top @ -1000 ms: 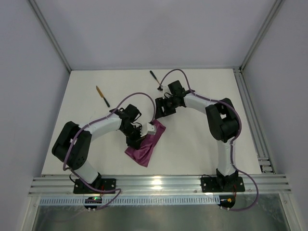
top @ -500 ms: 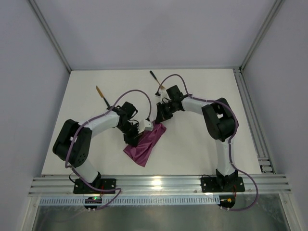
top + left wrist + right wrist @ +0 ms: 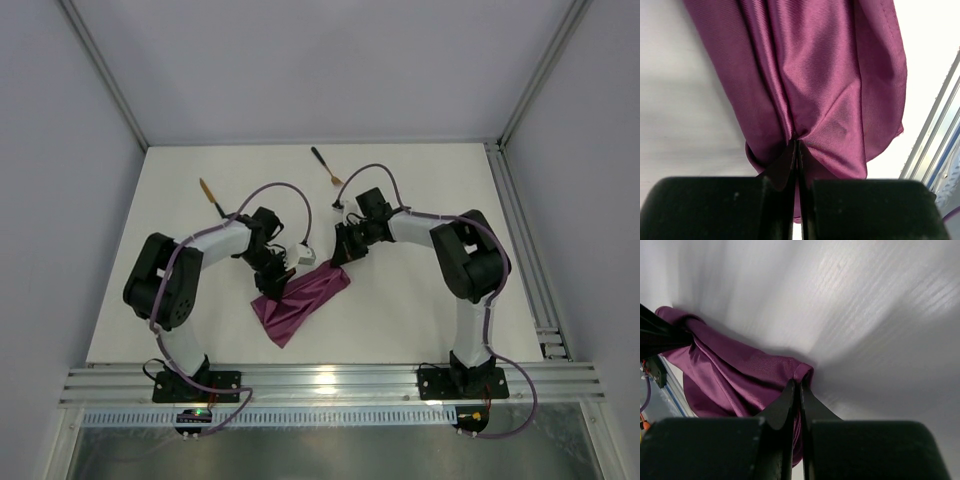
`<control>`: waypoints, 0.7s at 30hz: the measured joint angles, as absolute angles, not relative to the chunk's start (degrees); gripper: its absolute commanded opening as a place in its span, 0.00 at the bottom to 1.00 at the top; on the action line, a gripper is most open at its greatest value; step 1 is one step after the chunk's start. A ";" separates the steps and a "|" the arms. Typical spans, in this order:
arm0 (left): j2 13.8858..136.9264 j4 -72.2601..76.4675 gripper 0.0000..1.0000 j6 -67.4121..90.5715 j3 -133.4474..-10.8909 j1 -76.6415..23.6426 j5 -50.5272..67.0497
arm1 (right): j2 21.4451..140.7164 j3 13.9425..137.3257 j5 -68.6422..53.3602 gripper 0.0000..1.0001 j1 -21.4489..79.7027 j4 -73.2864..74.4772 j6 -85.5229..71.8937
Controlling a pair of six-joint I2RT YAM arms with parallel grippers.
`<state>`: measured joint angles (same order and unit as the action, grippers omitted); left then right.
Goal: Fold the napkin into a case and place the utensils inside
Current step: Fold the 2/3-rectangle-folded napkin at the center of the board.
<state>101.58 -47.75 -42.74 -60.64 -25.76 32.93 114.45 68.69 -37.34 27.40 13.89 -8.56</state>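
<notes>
The napkin [image 3: 300,298] lies bunched on the tabletop [image 3: 420,310]. The left tool [image 3: 796,150] pinches its left end tight. The right tool [image 3: 800,390] pinches its far right corner. The knife [image 3: 213,200] and fork [image 3: 324,167] lie beyond the napkin.

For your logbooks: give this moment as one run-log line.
left hand: shut on magenta-purple cloth napkin; right hand: shut on napkin; gold-headed knife, fork: untouched

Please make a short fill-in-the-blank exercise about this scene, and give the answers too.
1. The napkin is pinched by ____ grippers.
2. The right gripper has its jaws ____ on it.
3. The knife lies beside the ____ arm, the fork farther right.
Answers: two; shut; left.
</notes>
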 measured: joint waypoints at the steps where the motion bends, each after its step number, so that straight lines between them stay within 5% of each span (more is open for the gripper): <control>1: 101.95 -47.99 0.00 -43.00 -61.08 -25.61 32.97 | 113.99 68.12 -37.34 0.11 27.29 13.96 -8.54; 8: 103.88 -49.95 0.00 -47.18 -63.51 -25.32 33.69 | 110.52 66.78 -35.22 0.54 26.94 15.66 -8.38; 17: 108.16 -54.92 0.00 -53.21 -68.23 -24.05 36.16 | 94.80 65.84 -17.56 0.56 24.71 15.20 -3.88; 21: 108.64 -55.77 0.00 -54.50 -68.82 -23.92 36.45 | 79.50 54.85 -8.29 0.56 33.19 4.62 9.78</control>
